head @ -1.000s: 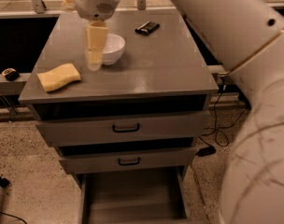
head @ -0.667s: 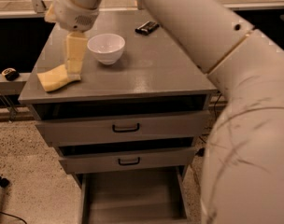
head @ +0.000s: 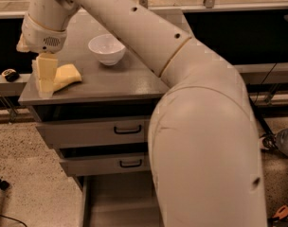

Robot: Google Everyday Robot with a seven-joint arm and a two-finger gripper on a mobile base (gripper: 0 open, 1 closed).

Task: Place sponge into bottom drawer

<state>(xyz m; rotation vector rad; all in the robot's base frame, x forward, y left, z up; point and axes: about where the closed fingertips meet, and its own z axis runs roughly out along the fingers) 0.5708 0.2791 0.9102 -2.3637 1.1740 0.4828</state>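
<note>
The pale yellow sponge (head: 66, 76) lies on the grey cabinet top (head: 111, 82) near its left front corner. My gripper (head: 44, 77) hangs down from the white wrist above the sponge's left end, its yellowish fingers (head: 46, 70) overlapping the sponge in the view. The bottom drawer (head: 118, 200) is pulled out below the cabinet; only part of its grey floor shows, the rest is hidden by my arm.
A white bowl (head: 106, 48) stands on the cabinet top behind the sponge. Two grey drawers with black handles (head: 127, 129) are shut. My large white arm (head: 205, 126) fills the right half of the view. A small round object (head: 10, 74) sits on a ledge at left.
The gripper has moved left from beside the bowl to the sponge and come down to above its left end. My arm now hides more of the cabinet.
</note>
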